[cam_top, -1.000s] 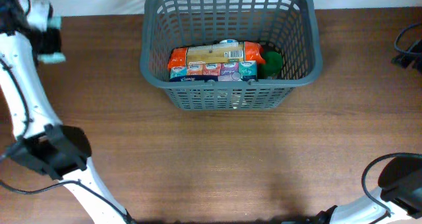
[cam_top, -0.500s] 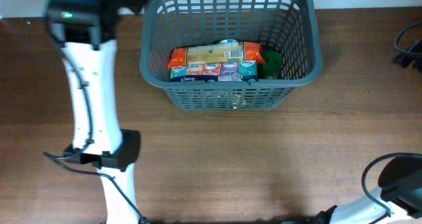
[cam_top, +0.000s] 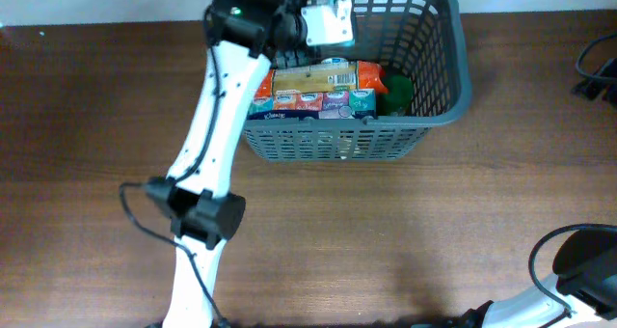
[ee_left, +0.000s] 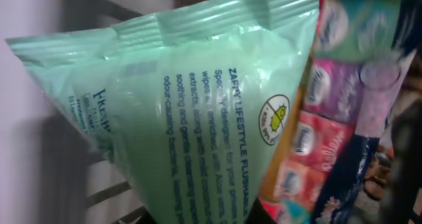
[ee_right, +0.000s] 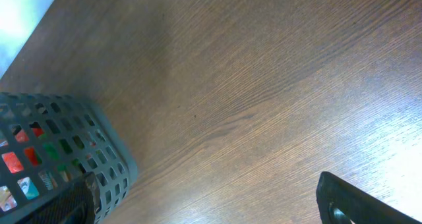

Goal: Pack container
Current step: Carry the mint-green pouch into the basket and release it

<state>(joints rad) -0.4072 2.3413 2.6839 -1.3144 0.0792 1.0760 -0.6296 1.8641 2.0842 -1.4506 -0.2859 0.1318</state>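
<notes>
Pinching the pale green wipes pack (ee_left: 198, 118) in the left gripper (cam_top: 303, 19), with the jaws hidden behind the film in the wrist view, so judging the grip from the pack hanging free in the air

Hovering it above the far left part of the container (cam_top: 463, 72), standing near the middle of the desk's far edge

Looking past the pack onto a row of tissue packs (cam_top: 308, 102) lining the near wall, an orange packet (cam_top: 318, 77) touching them from behind or on top, hard to tell which, and a green item (cam_top: 396, 92) toward the right wall

Aiming, by this reading, for the free-looking strip between the orange packet and the far wall

Lowering well below the rim before letting go, since dropping floppy film from height is risking a pack landing on edge or draping over the wall

Steering the wrist clear of the left wall while descending, then spreading the jaws only with the pack's bottom resting

Parking the right gripper (ee_right: 202, 184) at the desk's right edge, toward the far half, jaws spread wide and gripping nothing, well apart from the container
</notes>
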